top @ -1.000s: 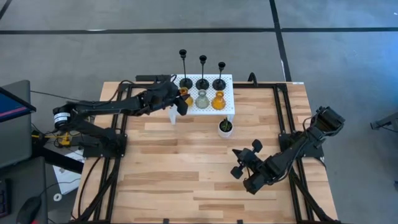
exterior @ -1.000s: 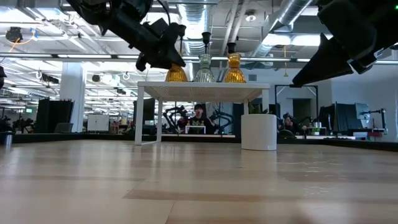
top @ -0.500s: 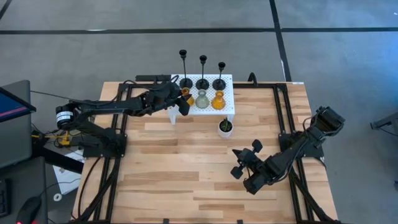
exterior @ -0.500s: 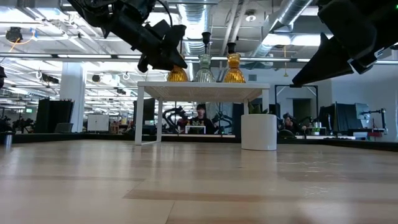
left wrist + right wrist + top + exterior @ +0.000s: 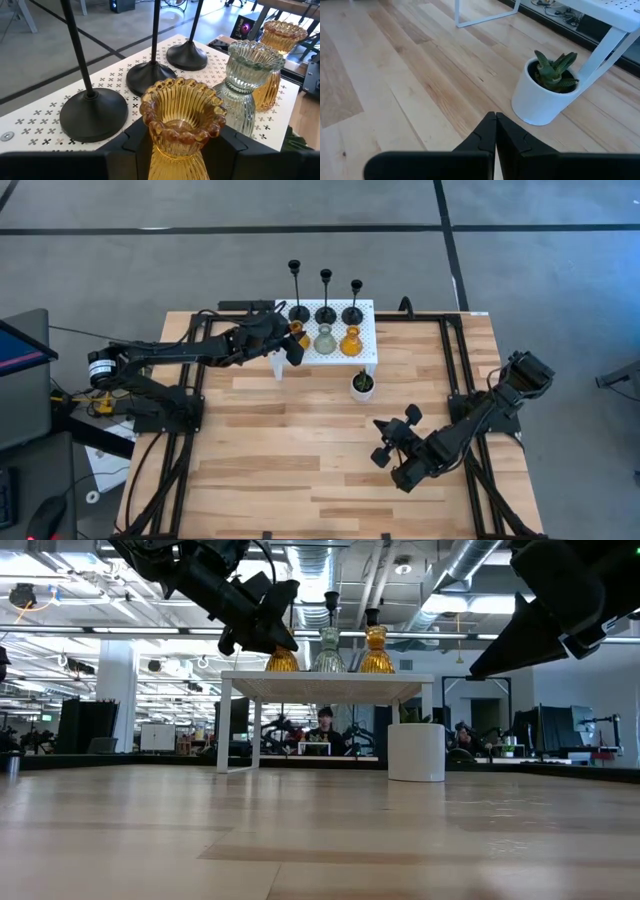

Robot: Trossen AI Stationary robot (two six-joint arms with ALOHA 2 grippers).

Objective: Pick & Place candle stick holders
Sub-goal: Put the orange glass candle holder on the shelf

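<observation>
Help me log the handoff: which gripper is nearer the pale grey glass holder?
Left. The left gripper is on the white stand, partly open around the amber holder beside the pale grey holder; the right gripper hovers over the table's middle.

Probably a robotics lab, exposed ceiling ducts [image 5: 470,560], distant workstations [image 5: 560,735]

High view looks straight down on the table [image 5: 300,450]; low view looks level across it; both share the white stand [image 5: 365,345]; wrist views sit close

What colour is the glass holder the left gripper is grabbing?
Amber glass holder, ribbed; clearest in the left wrist view.
</observation>
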